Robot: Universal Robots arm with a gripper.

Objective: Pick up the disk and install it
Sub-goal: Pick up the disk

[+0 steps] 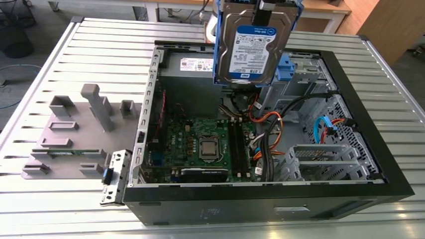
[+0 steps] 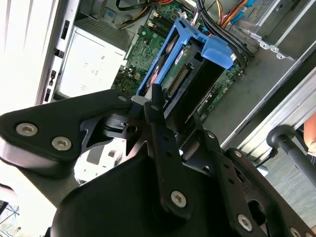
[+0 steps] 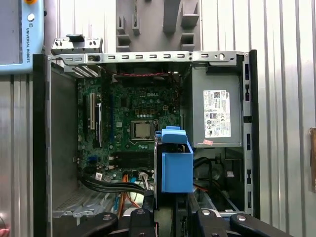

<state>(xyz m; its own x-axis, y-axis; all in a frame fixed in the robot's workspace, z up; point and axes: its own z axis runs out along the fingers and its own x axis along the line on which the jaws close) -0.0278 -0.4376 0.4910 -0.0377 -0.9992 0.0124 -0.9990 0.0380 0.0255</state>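
The disk (image 1: 256,47) hangs upright above the open computer case (image 1: 265,199), over its far side near the power supply. It is a silver drive with a white-and-blue label in a blue plastic carrier. My gripper (image 1: 265,9) is shut on its upper end. The second wrist view shows the dark fingers (image 2: 157,111) clamped on the carrier's end, with the disk (image 2: 190,64) pointing down at the motherboard. In the first wrist view the blue carrier (image 3: 177,168) appears end-on above the case's interior, just beyond my gripper (image 3: 173,219).
Inside the case lie the green motherboard (image 1: 199,144), the grey power supply (image 3: 217,113), bundled cables (image 1: 272,134) and a metal drive cage (image 1: 325,159) with a blue latch (image 1: 285,67). A grey fixture block (image 1: 73,134) stands on the slatted metal table (image 1: 79,214) at the exterior view's left.
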